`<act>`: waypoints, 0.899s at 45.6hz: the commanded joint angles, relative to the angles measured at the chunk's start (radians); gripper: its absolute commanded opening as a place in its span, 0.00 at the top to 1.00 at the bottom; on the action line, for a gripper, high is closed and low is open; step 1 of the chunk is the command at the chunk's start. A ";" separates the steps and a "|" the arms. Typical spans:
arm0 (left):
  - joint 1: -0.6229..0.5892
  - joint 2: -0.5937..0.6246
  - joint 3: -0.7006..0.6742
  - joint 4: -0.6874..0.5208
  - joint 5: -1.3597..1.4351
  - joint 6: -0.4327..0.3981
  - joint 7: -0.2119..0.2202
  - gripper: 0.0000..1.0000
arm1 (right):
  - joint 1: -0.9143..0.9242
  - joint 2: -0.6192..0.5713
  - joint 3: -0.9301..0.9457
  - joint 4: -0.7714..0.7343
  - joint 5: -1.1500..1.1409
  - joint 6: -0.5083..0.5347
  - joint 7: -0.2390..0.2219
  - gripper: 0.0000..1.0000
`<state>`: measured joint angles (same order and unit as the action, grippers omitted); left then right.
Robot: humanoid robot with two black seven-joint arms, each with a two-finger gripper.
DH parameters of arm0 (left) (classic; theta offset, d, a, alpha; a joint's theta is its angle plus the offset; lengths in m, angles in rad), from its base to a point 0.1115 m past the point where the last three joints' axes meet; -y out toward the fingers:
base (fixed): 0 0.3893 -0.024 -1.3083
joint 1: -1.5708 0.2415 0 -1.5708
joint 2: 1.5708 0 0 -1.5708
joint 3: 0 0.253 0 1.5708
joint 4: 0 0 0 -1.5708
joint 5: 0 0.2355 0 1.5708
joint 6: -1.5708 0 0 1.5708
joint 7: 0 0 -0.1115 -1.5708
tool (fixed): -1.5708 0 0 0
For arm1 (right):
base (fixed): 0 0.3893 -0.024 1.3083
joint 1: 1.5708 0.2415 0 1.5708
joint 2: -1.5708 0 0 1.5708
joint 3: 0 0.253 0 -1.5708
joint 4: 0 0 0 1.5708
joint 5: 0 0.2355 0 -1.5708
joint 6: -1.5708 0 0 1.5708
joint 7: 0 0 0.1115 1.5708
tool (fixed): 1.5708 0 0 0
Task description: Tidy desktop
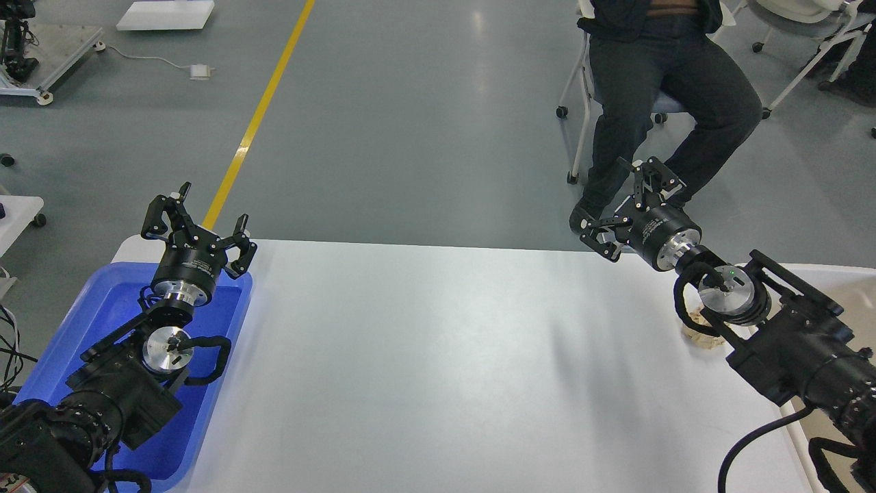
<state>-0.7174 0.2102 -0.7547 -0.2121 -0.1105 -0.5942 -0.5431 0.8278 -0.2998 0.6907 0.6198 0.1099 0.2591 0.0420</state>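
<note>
The white desktop (438, 356) fills the middle of the head view. My left gripper (200, 218) is open and empty, held above the far end of the blue tray (89, 322) at the table's left edge. My right gripper (633, 202) is open and empty, raised past the table's far right edge. A crumpled ball of tan paper (699, 335) lies on the desktop, half hidden under my right wrist.
A cream tub (845, 294) with a white rim stands at the table's right edge, mostly behind my right arm. A seated person in dark trousers (657, 89) and chairs are just beyond the far right corner. A yellow floor line (260, 113) runs beyond the table.
</note>
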 commanded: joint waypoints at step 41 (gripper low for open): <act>0.000 0.000 0.000 0.000 0.000 -0.006 0.000 0.00 | 0.180 -0.314 -0.795 -0.026 -1.075 -0.126 0.131 0.00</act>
<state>-0.7180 0.2101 -0.7549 -0.2126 -0.1105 -0.6008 -0.5430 1.0054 -0.6009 0.0419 0.6077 -0.7464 0.2264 0.1197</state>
